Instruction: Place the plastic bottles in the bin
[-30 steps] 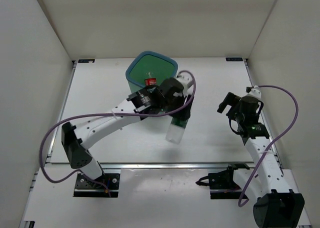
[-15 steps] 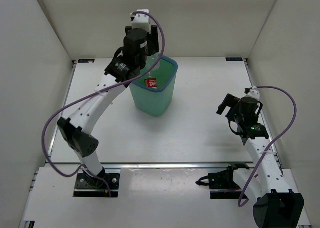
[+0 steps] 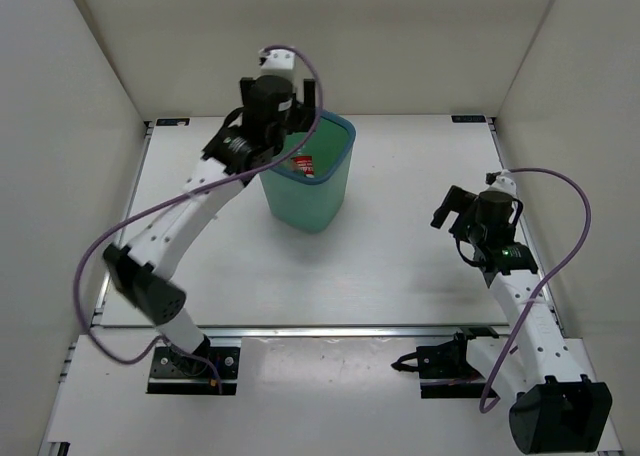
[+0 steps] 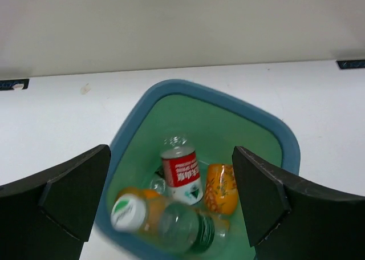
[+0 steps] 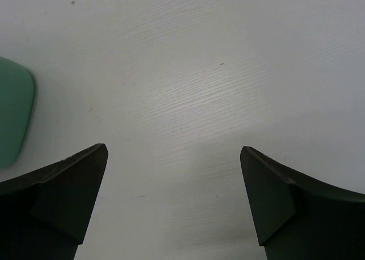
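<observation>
The teal-green bin (image 3: 318,198) stands at the back middle of the table. In the left wrist view I look at a slant into the bin (image 4: 228,103) and several plastic bottles lie inside. One is clear with a red label (image 4: 181,174), also seen from above as a red label (image 3: 302,163). Beside it are an orange-filled one (image 4: 221,187), a white-capped orange one (image 4: 128,211) and a blurred clear green-labelled one (image 4: 191,228). My left gripper (image 4: 171,151) hangs open over the bin's mouth (image 3: 288,136), holding nothing. My right gripper (image 3: 447,208) is open above bare table (image 5: 174,151).
The bin's green side (image 5: 12,117) shows at the left edge of the right wrist view. White walls close in the table (image 3: 420,276) at the back and both sides. The left arm's purple cable (image 3: 110,246) loops out to the left.
My left arm swung up from in front of the bin, carrying a clear bottle, to above the bin's mouth. Its jaws opened and the bottle now lies in the bin. The right arm stayed put.
</observation>
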`<state>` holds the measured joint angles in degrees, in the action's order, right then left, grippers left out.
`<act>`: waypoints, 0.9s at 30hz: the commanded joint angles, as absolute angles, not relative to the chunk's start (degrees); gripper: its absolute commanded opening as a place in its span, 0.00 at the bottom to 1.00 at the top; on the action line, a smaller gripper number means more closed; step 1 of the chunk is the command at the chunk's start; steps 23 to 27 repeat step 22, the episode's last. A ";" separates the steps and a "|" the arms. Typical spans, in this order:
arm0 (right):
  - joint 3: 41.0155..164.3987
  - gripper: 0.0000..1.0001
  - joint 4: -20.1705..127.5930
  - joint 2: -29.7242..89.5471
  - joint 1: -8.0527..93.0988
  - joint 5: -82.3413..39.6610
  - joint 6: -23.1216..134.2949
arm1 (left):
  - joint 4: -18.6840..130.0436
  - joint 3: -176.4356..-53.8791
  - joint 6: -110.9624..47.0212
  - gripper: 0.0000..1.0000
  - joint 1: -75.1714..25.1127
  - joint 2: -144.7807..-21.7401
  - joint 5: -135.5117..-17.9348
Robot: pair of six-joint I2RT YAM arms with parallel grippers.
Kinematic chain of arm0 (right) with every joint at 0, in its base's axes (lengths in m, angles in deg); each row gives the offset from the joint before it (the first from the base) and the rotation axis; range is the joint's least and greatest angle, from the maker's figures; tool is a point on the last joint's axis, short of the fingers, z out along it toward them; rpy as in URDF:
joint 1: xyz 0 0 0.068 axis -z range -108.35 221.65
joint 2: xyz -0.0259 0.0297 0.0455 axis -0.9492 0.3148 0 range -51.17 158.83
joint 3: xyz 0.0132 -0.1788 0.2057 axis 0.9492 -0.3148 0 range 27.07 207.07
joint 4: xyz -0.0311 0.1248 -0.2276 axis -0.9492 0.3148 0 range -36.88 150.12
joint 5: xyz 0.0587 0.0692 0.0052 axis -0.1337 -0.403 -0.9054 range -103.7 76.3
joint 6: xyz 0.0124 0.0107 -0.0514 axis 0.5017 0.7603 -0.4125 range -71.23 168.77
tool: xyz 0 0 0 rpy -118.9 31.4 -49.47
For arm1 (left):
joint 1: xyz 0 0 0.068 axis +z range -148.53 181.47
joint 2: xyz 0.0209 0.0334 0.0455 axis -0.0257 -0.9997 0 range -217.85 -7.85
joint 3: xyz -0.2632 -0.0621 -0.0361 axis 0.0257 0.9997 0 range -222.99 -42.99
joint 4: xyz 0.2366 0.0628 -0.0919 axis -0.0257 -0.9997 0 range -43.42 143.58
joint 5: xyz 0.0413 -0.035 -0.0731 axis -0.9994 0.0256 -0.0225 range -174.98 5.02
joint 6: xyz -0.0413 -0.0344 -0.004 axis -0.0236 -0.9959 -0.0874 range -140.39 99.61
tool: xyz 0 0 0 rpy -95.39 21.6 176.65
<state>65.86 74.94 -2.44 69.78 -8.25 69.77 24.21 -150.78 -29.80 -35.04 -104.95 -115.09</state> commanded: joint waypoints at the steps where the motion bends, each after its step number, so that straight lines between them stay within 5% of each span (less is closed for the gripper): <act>1: 70.04 0.99 77.80 -0.29 68.84 -8.77 68.90 | 13.96 -142.97 -35.83 0.98 -31.16 -92.09 -114.96; 7: 73.82 0.99 84.04 4.72 70.24 -9.75 65.65 | 2.79 -115.82 -49.47 0.99 -14.99 -71.36 -104.33; 15: 73.39 0.99 81.95 7.98 69.98 -13.07 66.52 | -3.56 -95.66 -60.19 0.99 -13.47 -58.67 -107.41; 27: 75.15 0.99 81.59 9.56 68.31 -10.80 64.95 | 0.14 -95.54 -61.52 0.98 -13.38 -55.40 -107.39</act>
